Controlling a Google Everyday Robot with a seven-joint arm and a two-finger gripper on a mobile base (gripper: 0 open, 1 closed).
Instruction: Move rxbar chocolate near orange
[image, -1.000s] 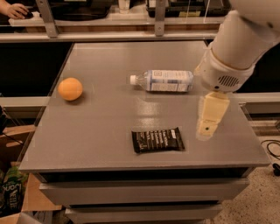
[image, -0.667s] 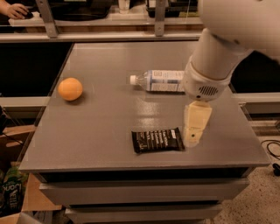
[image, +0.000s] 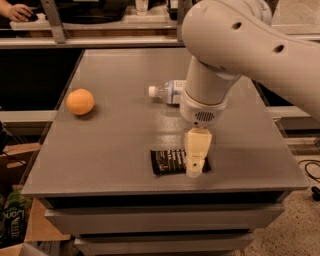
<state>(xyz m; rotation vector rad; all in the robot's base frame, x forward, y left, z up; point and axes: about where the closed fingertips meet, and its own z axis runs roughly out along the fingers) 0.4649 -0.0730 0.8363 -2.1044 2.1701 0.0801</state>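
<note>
The rxbar chocolate (image: 169, 161) is a flat black wrapper with white lettering, lying near the table's front edge. My gripper (image: 194, 169) points down over the bar's right end and covers part of it. The orange (image: 80, 101) sits on the left side of the table, well away from the bar and the gripper. My white arm comes in from the upper right.
A clear plastic bottle with a white label (image: 167, 90) lies on its side behind the gripper, partly hidden by the arm. The grey table (image: 115, 145) has drawers below. Boxes stand on the floor at the lower left. A person's hand shows at the top left.
My arm has swung left and forward. The gripper went from right of the bar to directly over its right end. The bar, the orange and the bottle have not moved.
</note>
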